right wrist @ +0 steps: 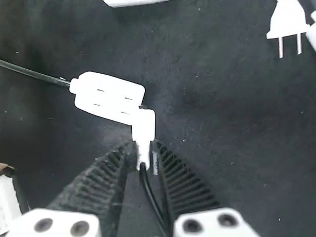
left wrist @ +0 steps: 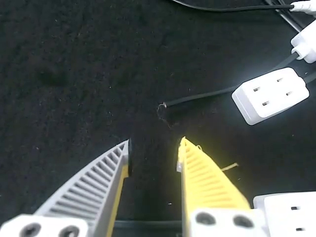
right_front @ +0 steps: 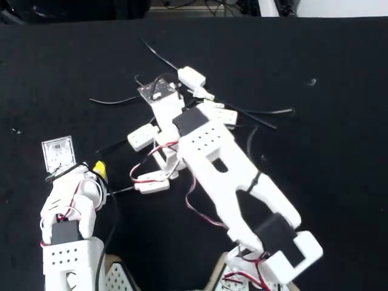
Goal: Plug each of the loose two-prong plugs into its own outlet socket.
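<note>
1. Right wrist view: your right gripper (right wrist: 141, 150) pinches a white plug (right wrist: 143, 129). The arm is stretched far out, and the plug touches an outlet block (right wrist: 109, 96).
2. Your left gripper (left wrist: 153, 150) points down over the black table (left wrist: 74, 74), fingers spread apart.

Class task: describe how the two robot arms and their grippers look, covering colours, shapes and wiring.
The left arm and right arm are white plastic shells with black motor blocks and looping red-and-white wires. The left gripper has triangular ribbed fingers, one grey and one yellow. The right gripper has two black ribbed ones.
</note>
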Robot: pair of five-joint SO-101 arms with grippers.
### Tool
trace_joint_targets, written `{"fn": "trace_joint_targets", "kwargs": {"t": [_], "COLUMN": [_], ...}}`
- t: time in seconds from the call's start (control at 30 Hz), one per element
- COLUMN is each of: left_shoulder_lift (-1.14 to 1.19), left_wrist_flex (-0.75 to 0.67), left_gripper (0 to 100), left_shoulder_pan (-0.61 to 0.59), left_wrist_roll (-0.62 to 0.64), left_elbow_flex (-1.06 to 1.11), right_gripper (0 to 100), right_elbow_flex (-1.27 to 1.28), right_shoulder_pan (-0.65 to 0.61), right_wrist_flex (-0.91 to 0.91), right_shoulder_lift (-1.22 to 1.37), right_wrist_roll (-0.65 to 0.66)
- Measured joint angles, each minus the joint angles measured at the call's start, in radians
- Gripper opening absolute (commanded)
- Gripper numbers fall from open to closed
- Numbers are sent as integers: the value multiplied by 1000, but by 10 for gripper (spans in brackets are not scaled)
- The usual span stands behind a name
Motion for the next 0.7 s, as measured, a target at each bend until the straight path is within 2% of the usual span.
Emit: {"fn": "trace_joint_targets", "kwargs": {"t": [0.23, 0.7], "left_shoulder_lift": [0, 0], "left_wrist_flex": [0, 0], "left_gripper": [170, 170], "left_shoulder_pan": [0, 0], "left_wrist_roll": [0, 0], "left_elbow_flex": [0, 0], "right_gripper": [11, 11], "right_elbow_flex": [-14, -15], "right_shoulder_pan": [-58, -58], "right_wrist_flex": [-14, -20], "right_shoulder_lift": [11, 11], "right_wrist_roll": [-38, -81]}}
